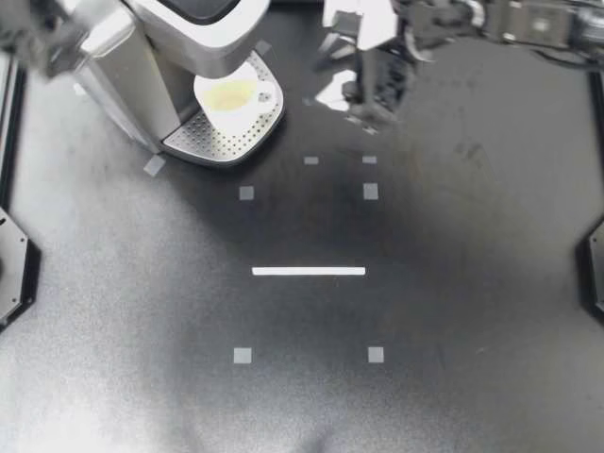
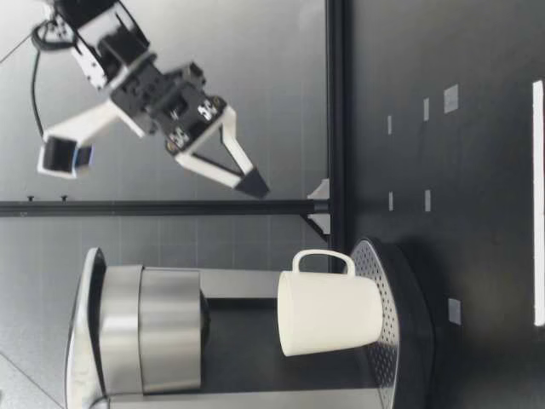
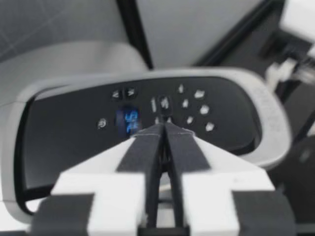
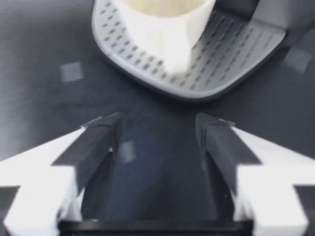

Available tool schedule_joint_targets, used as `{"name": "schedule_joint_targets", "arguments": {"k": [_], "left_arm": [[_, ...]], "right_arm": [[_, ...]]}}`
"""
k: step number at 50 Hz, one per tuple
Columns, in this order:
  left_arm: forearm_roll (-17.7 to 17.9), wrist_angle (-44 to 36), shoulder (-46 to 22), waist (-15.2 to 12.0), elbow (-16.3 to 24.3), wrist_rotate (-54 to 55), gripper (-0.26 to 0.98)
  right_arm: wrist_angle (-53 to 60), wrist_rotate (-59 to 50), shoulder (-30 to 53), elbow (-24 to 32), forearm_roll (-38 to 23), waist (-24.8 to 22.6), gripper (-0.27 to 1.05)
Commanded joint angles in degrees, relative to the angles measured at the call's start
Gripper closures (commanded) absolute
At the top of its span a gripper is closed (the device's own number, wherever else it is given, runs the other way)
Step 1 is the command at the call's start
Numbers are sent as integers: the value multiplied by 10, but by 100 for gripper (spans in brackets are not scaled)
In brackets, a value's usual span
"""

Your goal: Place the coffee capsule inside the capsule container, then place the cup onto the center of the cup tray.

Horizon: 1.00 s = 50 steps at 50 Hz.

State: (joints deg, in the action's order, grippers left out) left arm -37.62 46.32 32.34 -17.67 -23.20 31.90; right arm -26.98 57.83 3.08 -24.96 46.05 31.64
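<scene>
A white cup [image 1: 236,97] with a pale yellowish inside stands on the perforated metal cup tray [image 1: 222,142] of the silver coffee machine [image 1: 123,75]. My right gripper [image 1: 368,109] hovers to the right of the tray. In the right wrist view it [image 4: 157,125] is open and empty, with the cup [image 4: 167,29] and the tray [image 4: 231,64] ahead of it. The low view shows it [image 2: 254,181] well above the table, higher than the cup [image 2: 328,311]. My left arm [image 1: 57,38] is a blur beside the machine. My left gripper [image 3: 164,129] is shut, its tips over the machine's dark button panel [image 3: 74,132]. No capsule shows.
Small grey tape squares [image 1: 246,192] and a white strip [image 1: 309,271] mark the black table. A black frame post [image 2: 336,119] runs along the table's back edge behind the machine. Arm bases sit at the table's left edge [image 1: 14,274] and right edge [image 1: 595,264].
</scene>
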Motion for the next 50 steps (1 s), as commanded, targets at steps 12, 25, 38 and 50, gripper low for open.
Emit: {"name": "schedule_joint_targets", "arguments": {"k": [12, 25, 38, 50], "left_arm": [[155, 85, -90, -51, 127, -167, 62], [286, 78, -137, -116, 164, -287, 62], [279, 59, -142, -132, 159, -291, 62], [277, 55, -152, -137, 158, -291, 62]], "right_arm": [[-2, 4, -81, -50, 49, -4, 49], [-2, 4, -79, -63, 56, -26, 49], [-2, 4, -80, -64, 57, -31, 49], [-2, 5, -77, -66, 56, -32, 48]]}}
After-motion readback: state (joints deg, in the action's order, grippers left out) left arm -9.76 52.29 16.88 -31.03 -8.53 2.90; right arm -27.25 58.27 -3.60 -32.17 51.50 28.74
